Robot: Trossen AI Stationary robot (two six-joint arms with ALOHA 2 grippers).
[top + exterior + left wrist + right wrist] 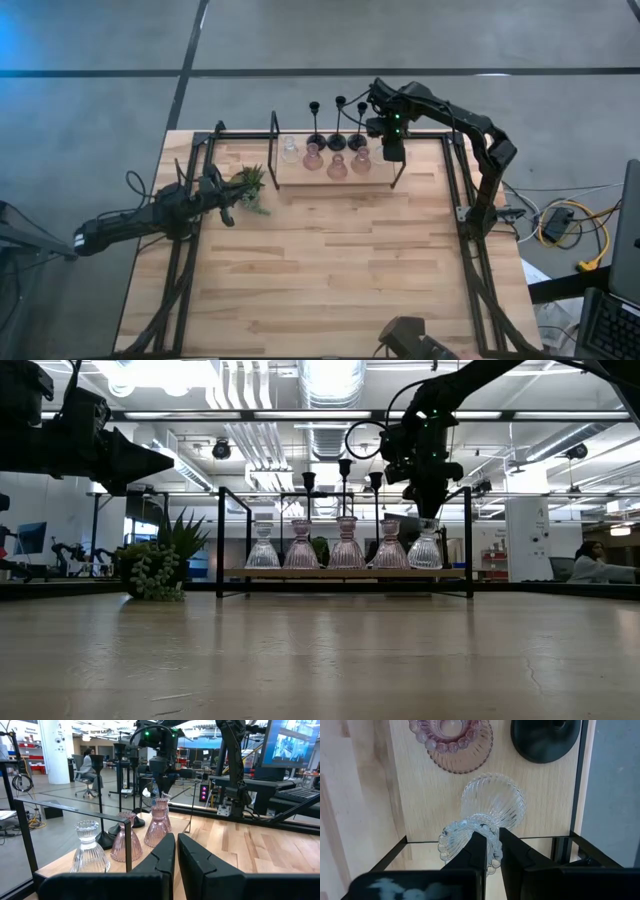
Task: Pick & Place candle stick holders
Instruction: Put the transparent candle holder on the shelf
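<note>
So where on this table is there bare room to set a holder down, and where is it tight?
The wooden tabletop is bare from the small shelf forward to the near edge. It is tight on the shelf: five glass holders in a row, three black stemmed holders behind, and the right gripper over the end clear holder. The left gripper sits beside the green plant.

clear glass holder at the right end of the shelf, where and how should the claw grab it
Grip the clear glass holder at its beaded top rim, coming straight down from above. It stands upright, flaring wide at the base, and the pink holder crowds one side. The right claw already hangs there.
</note>
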